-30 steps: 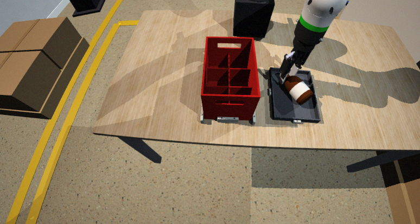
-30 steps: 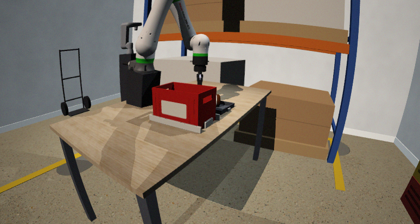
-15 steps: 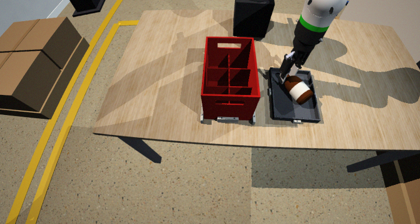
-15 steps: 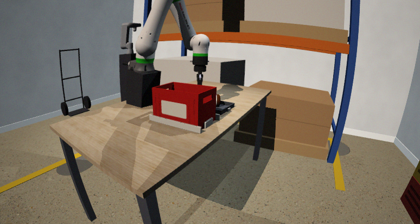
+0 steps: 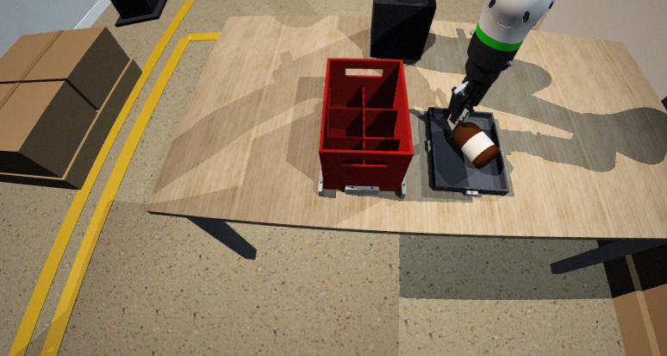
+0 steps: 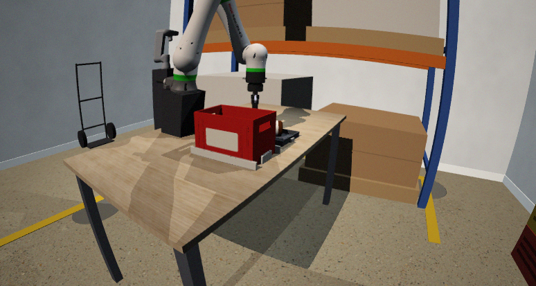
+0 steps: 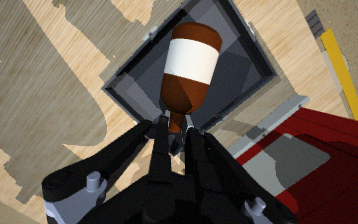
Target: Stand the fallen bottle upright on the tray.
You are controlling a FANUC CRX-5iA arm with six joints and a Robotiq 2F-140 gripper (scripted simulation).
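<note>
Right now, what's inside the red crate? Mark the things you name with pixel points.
In the top view, the red crate (image 5: 366, 171) (image 6: 264, 143) (image 7: 320, 145) shows crossing red dividers (image 5: 364, 115) and no bottle in the visible parts. Its front wall and those dividers hide parts of the compartment floors.

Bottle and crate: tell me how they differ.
The bottle is brown with a white band; the crate is red. The bottle is rounded and lies on its side; the crate is boxy and stands upright. The bottle is smaller than the crate.
</note>
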